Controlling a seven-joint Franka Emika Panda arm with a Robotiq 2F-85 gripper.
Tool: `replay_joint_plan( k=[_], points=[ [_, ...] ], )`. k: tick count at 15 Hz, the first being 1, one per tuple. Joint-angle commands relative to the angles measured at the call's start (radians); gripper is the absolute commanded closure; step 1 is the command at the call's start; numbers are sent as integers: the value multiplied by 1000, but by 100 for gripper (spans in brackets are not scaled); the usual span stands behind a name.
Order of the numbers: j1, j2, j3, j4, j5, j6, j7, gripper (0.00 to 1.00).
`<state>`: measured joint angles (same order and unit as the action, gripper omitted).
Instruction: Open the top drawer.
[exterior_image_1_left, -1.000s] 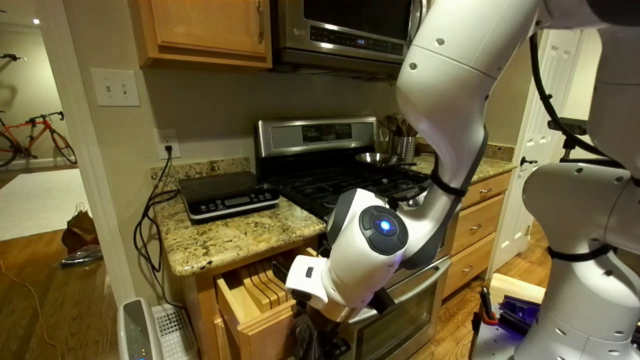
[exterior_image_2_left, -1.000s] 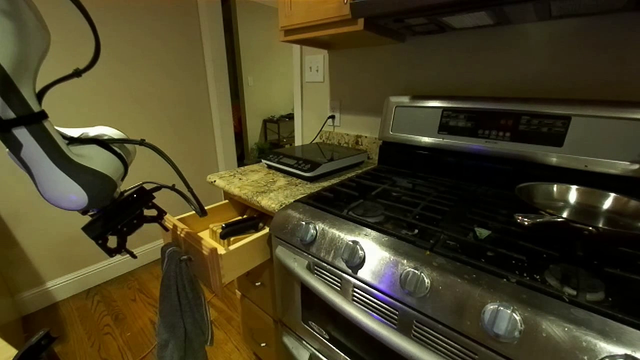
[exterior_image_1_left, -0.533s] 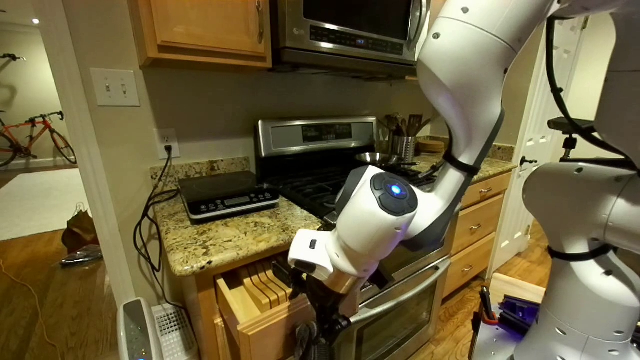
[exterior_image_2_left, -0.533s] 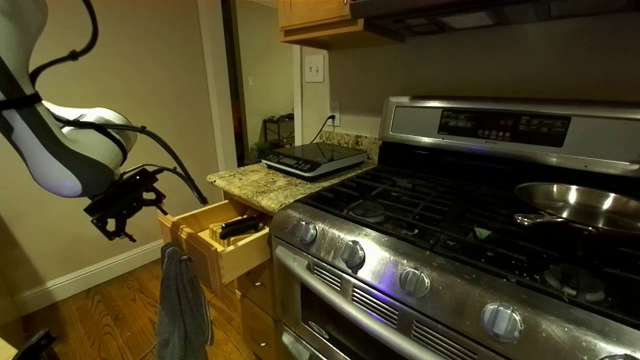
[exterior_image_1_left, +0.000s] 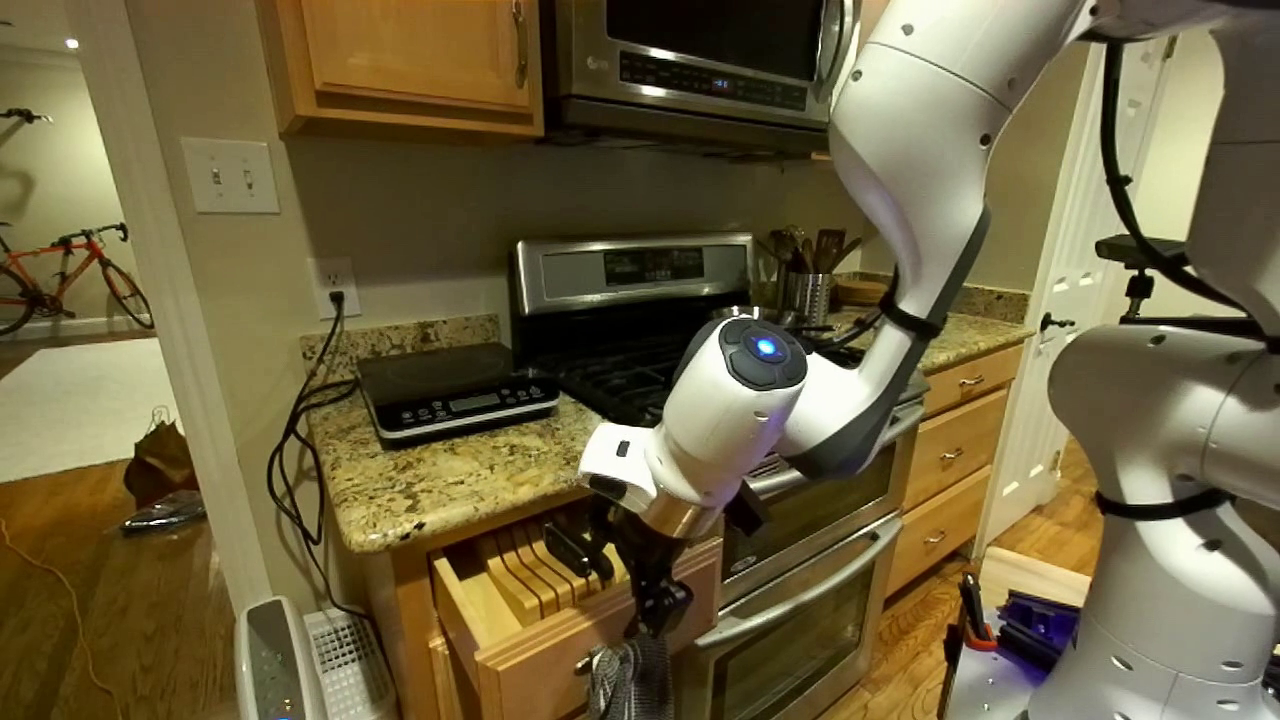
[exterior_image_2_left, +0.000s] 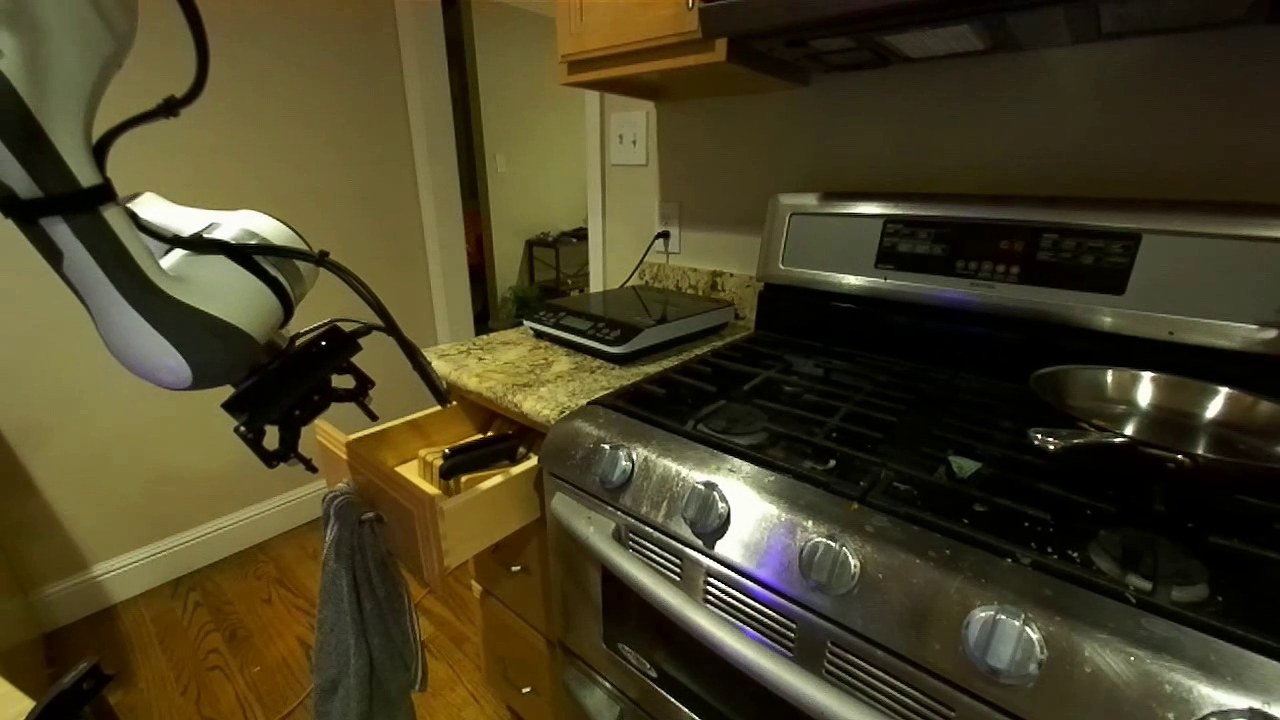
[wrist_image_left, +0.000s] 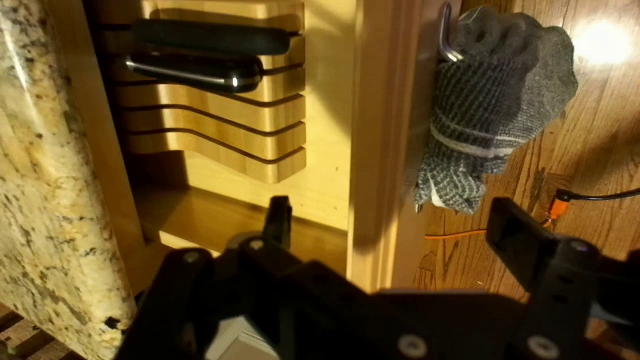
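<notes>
The top drawer stands pulled out, its wooden front (exterior_image_1_left: 545, 660) visible in both exterior views (exterior_image_2_left: 405, 515) and in the wrist view (wrist_image_left: 382, 125). A metal handle (wrist_image_left: 447, 42) on the front holds a hanging grey towel (wrist_image_left: 480, 110), also seen in both exterior views (exterior_image_1_left: 635, 685) (exterior_image_2_left: 368, 610). My gripper (wrist_image_left: 392, 217) is open and empty. In the wrist view its fingers appear on either side of the drawer front, which lies below them. In an exterior view the gripper (exterior_image_2_left: 342, 440) is above the drawer front, apart from it.
A wooden knife block (wrist_image_left: 280, 145) with black-handled knives lies in the drawer. The granite counter (exterior_image_1_left: 480, 480) above carries a black cooktop (exterior_image_1_left: 455, 390). The stove (exterior_image_2_left: 680, 560) stands beside the drawer, with a pan (exterior_image_2_left: 1180, 410) on it. A white appliance (exterior_image_1_left: 275, 660) stands on the floor.
The gripper has risen away from the towel and handle, then moved over toward the drawer front. The drawer and towel have not visibly moved.
</notes>
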<state>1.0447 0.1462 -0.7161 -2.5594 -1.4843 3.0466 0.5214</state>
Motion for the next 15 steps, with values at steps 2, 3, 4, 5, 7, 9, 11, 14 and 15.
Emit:
replay_joint_plan(
  k=[2, 3, 4, 5, 7, 9, 11, 14, 15],
  points=[
    [-44, 39, 5, -10, 121, 72, -114, 0],
    [-49, 49, 10, -12, 147, 80, -132, 0],
    [-57, 65, 15, -12, 174, 98, -151, 0],
    [-66, 79, 22, -14, 200, 116, -166, 0],
    [-88, 111, 42, -18, 252, 151, -199, 0],
    [-117, 140, 71, -18, 288, 174, -224, 0],
    [-149, 165, 105, -16, 312, 187, -240, 0],
    [-197, 174, 157, -19, 336, 186, -266, 0],
    [-214, 170, 177, -23, 342, 181, -276, 0]
  ],
)
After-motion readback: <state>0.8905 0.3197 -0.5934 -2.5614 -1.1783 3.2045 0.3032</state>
